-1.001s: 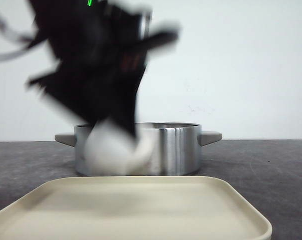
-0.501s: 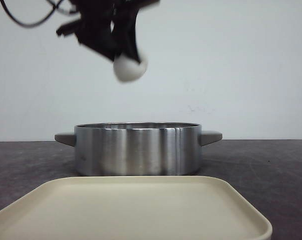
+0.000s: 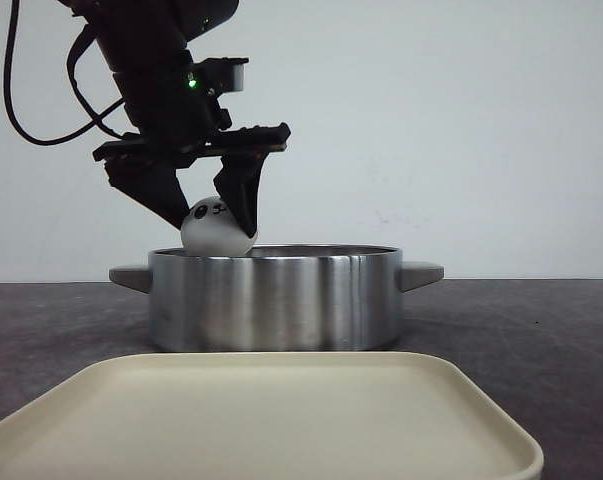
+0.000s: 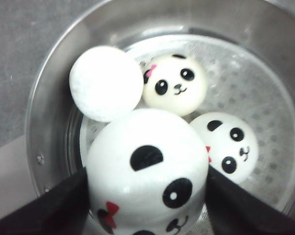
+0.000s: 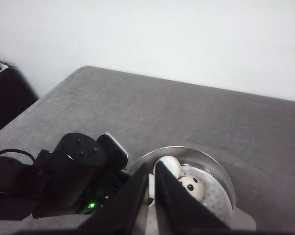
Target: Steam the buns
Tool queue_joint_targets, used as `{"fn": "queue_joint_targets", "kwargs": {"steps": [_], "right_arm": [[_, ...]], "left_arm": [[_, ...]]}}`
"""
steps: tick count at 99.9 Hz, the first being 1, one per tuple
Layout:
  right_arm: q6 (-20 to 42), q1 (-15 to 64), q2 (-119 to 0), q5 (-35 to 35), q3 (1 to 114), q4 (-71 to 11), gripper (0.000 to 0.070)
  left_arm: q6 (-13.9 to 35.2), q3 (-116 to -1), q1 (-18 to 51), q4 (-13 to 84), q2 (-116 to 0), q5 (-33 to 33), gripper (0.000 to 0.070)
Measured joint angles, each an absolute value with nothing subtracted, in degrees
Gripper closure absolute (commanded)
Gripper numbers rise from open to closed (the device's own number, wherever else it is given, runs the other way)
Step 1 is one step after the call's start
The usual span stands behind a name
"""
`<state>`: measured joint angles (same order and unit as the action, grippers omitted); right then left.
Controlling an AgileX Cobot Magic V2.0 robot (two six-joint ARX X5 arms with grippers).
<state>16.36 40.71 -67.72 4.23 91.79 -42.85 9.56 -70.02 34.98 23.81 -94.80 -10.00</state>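
**Fourth bun coming down into the pot**

We are lowering the left gripper over the pot; half a second ago it was hanging high above the rim with the bun a white blur, and now the bun is sitting just at rim level on the pot's left side, its panda face showing between the fingers; a second ago the arm was sweeping low in front of the pot, so we are reading this as a lift, a carry-over and now a descent.

The left gripper is opening and letting go of the bun; in the left wrist view the dark fingers are at its flanks, and the bun is filling the foreground above the perforated steamer floor.

Three other buns are already lying inside: one face-up with a pink bow, one face-up nearer the far wall, and one turned plain side up against the wall; the fourth bun is hovering above the gap among them.

The tray in front is showing no buns, so we are judging this to be the last one; what remains is to draw away.

The right gripper is hanging well back, its fingers nearly together, gripping nothing.
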Motion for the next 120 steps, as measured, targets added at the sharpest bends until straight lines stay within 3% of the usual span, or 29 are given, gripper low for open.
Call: {"fn": "queue_joint_targets", "kwargs": {"steps": [25,41,70,74,82,89,103,120], "right_arm": [[16.21,40.71,-67.72,4.75,91.77,-43.97,0.0686],[15.14,40.71,-67.72,5.17,91.77,-44.86,0.0686],[14.76,40.71,-67.72,6.09,91.72,-45.89,0.0686],[14.74,40.71,-67.72,6.13,91.72,-46.37,0.0685],[14.74,40.73,-67.72,7.11,91.59,-47.42,0.0685],[14.72,40.95,-67.55,8.86,90.94,-47.09,0.0686],[12.36,43.35,-64.58,10.87,86.04,-42.22,0.0686],[9.08,47.62,-55.96,11.7,74.59,-30.63,0.0685]], "left_arm": [[11.4,-70.02,34.98,26.35,-94.54,-9.96,0.0242],[12.23,-70.02,34.98,27.9,-91.83,-9.93,0.0008],[12.16,-70.02,34.35,20.56,-89.3,-9.06,0.0031],[12.21,-70.04,34.2,20.69,-89.3,-9.06,0.0086],[13.69,-70.11,33.98,24.43,-88.88,-9.58,0.0377],[17.15,-70.08,33.93,28.82,-87.15,-12.71,0.0524],[22.94,-70.08,34.02,32.64,-77.97,-17.32,0.07],[22.26,-70.22,34.52,37.47,-66.08,-18.31,0.07]]}}
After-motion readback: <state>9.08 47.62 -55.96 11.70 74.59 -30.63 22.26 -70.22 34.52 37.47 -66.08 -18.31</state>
